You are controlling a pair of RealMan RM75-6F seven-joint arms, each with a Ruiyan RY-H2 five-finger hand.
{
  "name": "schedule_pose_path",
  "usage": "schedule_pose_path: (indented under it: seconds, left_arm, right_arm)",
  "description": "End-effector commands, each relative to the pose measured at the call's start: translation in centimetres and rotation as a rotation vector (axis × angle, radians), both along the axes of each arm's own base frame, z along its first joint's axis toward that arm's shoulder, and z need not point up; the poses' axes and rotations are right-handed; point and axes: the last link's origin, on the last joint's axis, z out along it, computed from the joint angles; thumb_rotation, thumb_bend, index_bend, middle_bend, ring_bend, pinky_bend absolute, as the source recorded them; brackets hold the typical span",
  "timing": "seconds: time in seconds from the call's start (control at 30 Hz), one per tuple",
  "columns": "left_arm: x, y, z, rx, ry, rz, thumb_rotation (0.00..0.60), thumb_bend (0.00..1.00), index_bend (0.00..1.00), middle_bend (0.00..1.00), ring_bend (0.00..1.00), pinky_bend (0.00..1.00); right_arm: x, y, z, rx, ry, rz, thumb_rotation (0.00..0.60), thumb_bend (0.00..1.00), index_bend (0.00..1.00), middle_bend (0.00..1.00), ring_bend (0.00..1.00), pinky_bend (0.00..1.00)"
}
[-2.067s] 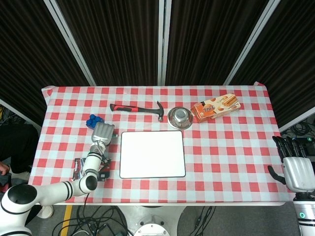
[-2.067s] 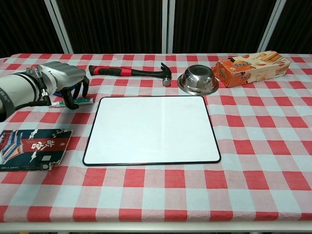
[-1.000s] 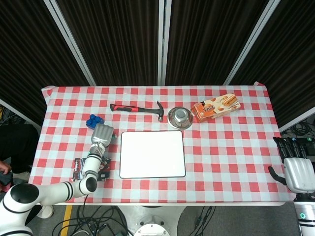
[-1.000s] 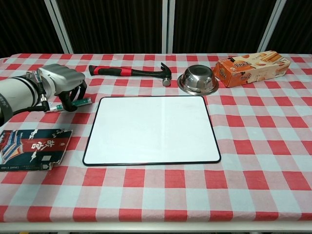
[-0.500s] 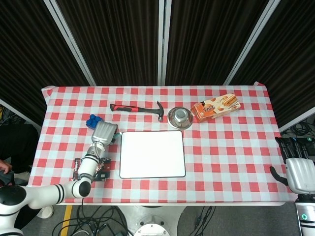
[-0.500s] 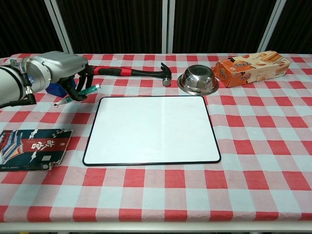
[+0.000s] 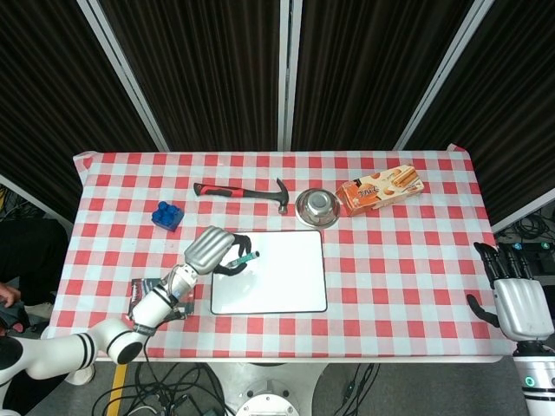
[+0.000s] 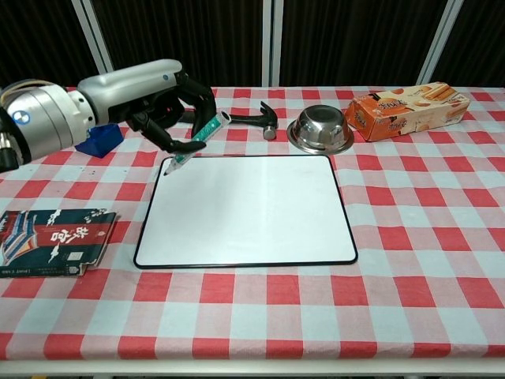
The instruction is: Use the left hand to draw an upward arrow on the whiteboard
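Note:
A blank whiteboard (image 7: 270,270) (image 8: 246,207) with a black rim lies flat in the middle of the table. My left hand (image 7: 216,251) (image 8: 170,99) hovers over the board's far left corner and holds a green and white marker (image 7: 244,258) (image 8: 197,140). The marker slants down to the left, its tip just above the board's left edge. My right hand (image 7: 515,295) hangs off the table's right side with its fingers spread and nothing in it; the chest view does not show it.
A red-handled hammer (image 7: 243,193) (image 8: 237,116), a steel bowl (image 7: 316,206) (image 8: 321,129) and an orange snack box (image 7: 380,190) (image 8: 409,109) line the far side. A blue block (image 7: 166,214) (image 8: 100,139) sits at the far left. A dark packet (image 8: 54,240) lies at the near left.
My left hand has lifted the marker off the table left of the board and carried it right, over the board's far left corner. The blue block is now uncovered.

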Motion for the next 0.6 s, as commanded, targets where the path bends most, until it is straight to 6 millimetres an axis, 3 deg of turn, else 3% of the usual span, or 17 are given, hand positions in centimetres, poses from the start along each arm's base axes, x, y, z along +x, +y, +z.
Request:
schedule_pose_path:
  seconds: [0.03,0.37,0.6]
  left_arm:
    - [-0.9,-0.4,-1.6,-0.028,-0.008,-0.023,0.600,0.38,0.55,0.58,0.79,1.00]
    - [-0.8,1.2,-4.1,-0.016,0.072,-0.022,0.600,0.38,0.55,0.58,0.79,1.00]
    - [-1.4,1.7,-4.5,0.021,0.073,-0.015,0.600,0.38,0.55,0.58,0.79,0.99]
  right_arm:
    - [-0.1,0.0,-0.1,0.005,-0.002,-0.002,0.600,0.20,0.00,0.11,0.00,0.08]
    - [-0.2,0.0,-0.3,0.016,-0.006,-0.005,0.600,0.20,0.00,0.11,0.00,0.08]
    - [-0.5,-0.1,-0.3,0.016,-0.009,-0.015,0.600,0.20,0.00,0.11,0.00,0.08]
